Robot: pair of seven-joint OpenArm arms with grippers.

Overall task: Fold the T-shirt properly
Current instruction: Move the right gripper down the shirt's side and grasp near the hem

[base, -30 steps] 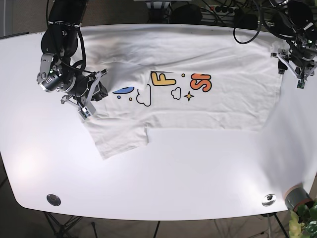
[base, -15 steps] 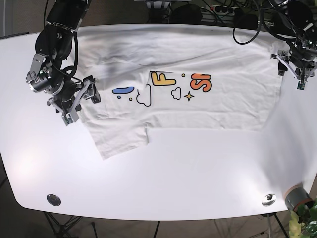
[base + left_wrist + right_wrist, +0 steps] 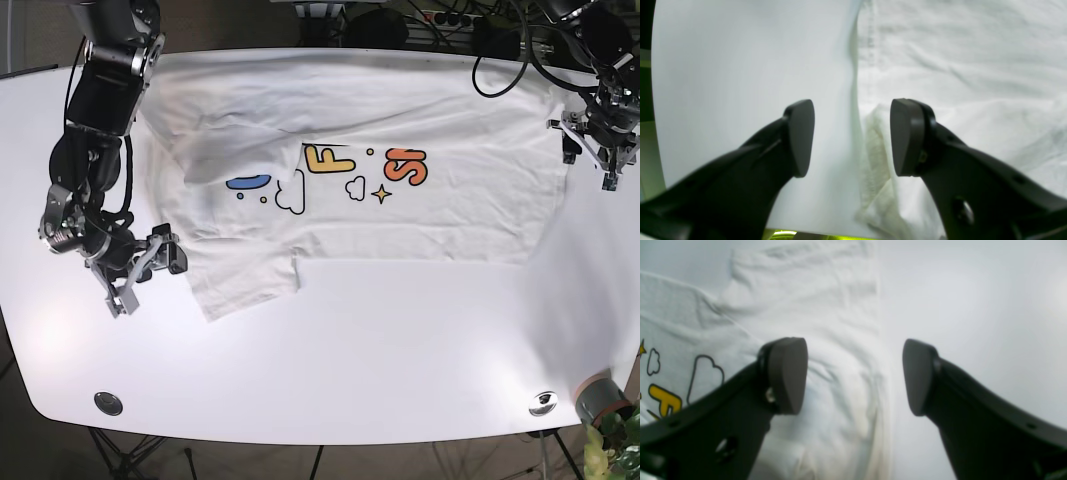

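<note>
The white T-shirt (image 3: 420, 225) lies spread across the white table (image 3: 400, 350), its printed letters and clouds (image 3: 330, 165) facing up. One sleeve (image 3: 245, 285) sticks out toward the front left. My right gripper (image 3: 150, 262) sits at the shirt's left edge beside that sleeve. In the right wrist view it (image 3: 853, 375) is open, with the shirt's (image 3: 813, 316) edge lying below the gap. My left gripper (image 3: 592, 145) hovers at the shirt's right edge. In the left wrist view it (image 3: 853, 136) is open, straddling the hem of the shirt (image 3: 957, 66).
Two round metal fittings (image 3: 108, 403) (image 3: 543, 402) sit near the table's front edge. A grey pot with a plant (image 3: 602, 400) stands at the front right corner. Cables (image 3: 470, 25) hang behind the back edge.
My right arm has drawn off the shirt's left part and moved toward the front, down to the sleeve's left side. The left arm has barely moved.
</note>
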